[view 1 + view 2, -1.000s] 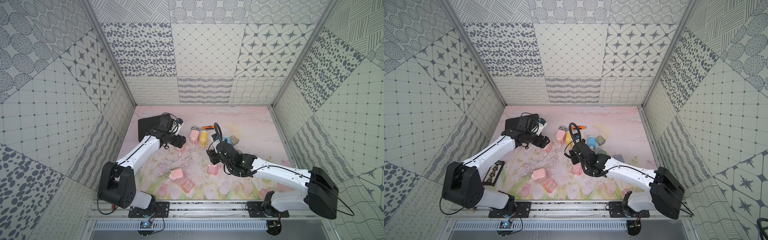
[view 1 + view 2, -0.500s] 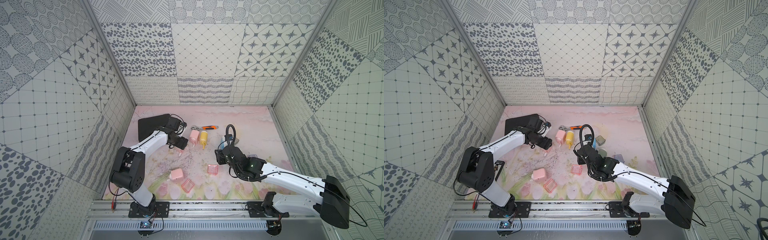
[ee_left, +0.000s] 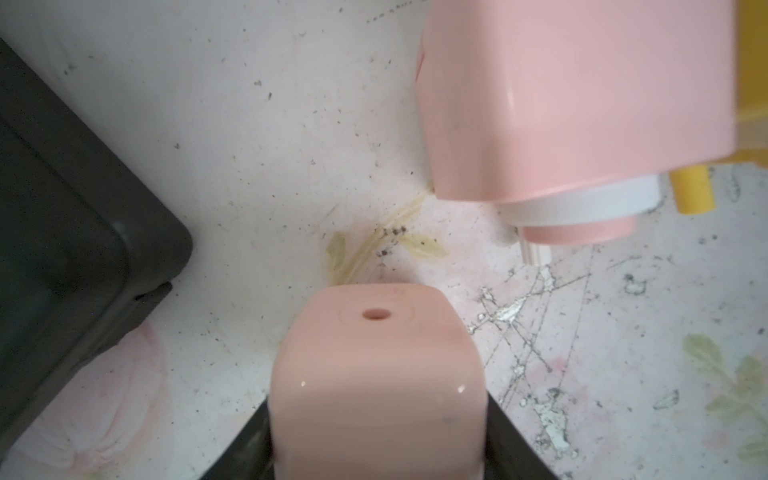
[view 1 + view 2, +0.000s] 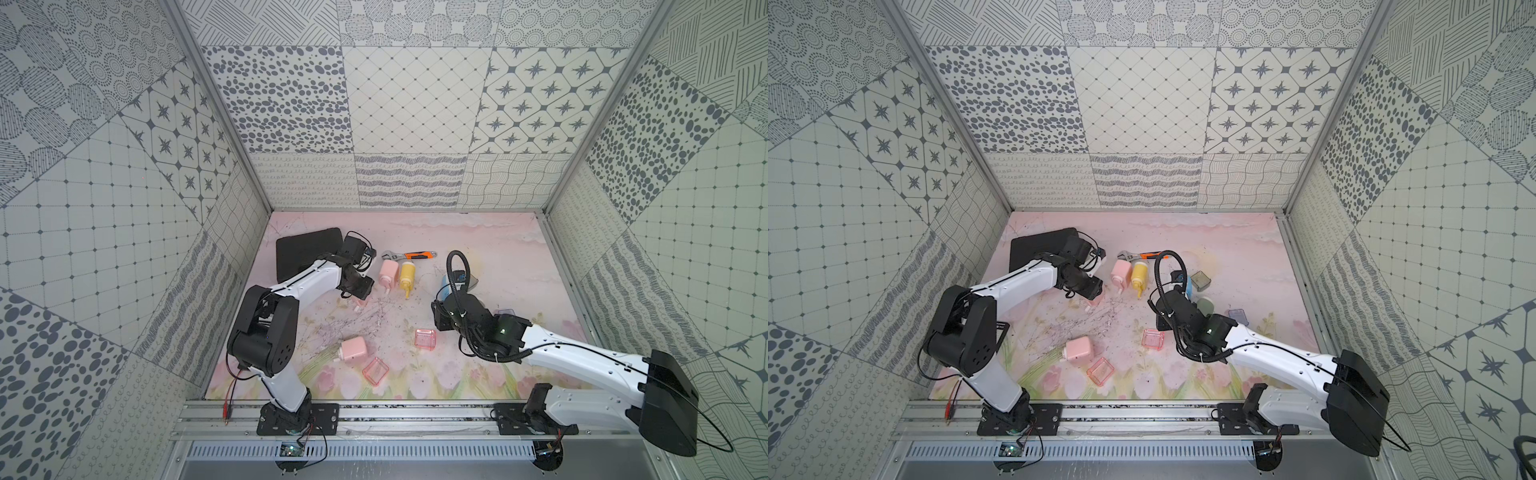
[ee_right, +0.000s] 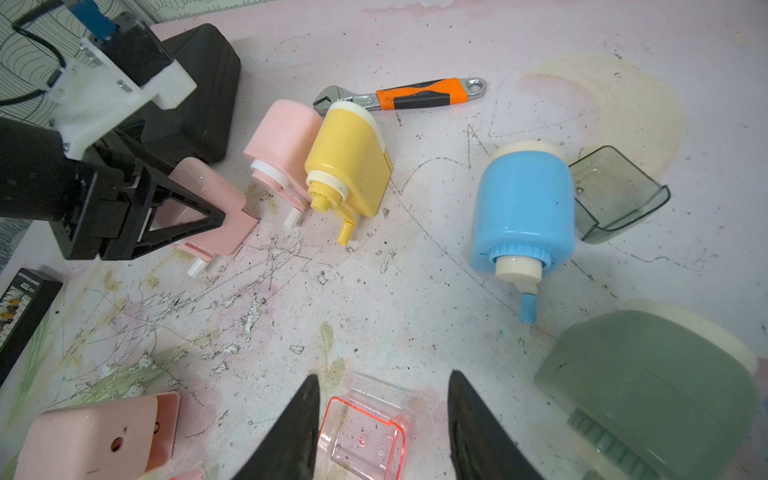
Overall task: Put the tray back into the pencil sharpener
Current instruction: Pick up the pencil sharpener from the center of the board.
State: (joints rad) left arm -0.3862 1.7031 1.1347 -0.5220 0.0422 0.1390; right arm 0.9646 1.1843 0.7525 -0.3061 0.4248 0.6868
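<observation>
The left jaws were clamped on a pink pencil sharpener [image 3: 374, 374], one jaw flat against each flank, w/ its pencil hole on the face beyond the tips. It sat low over the bench [image 3: 291, 104]; whether it was resting or lifted I couldn't tell. Ahead of those jaws and off to one side lay a second pink sharpener [image 3: 582, 104], not touching the held one. A black case [image 3: 62, 208] lay off to the other side. The right jaws stood roughly half open w/ nothing in them. The clear pink tray [image 5: 361, 436] lay on the bench right under the gap btwn them, apparently open side up, and neither jaw touched it. Judged step: sharpener body secured, tray pickup about to start, tray not yet in. The next move prob. calls for the right jaws to drop straight down and close on the tray's two side walls w/o crushing the thin plastic. They'd then lift it and turn it to match the slot in the held sharpener. That slot wasn't visible, so orientation needs checking first. A spare pink tray [image 4: 375, 371] and a third pink sharpener [image 4: 353, 349] lay well apart from both sets of jaws, an easy mix-up.
</observation>
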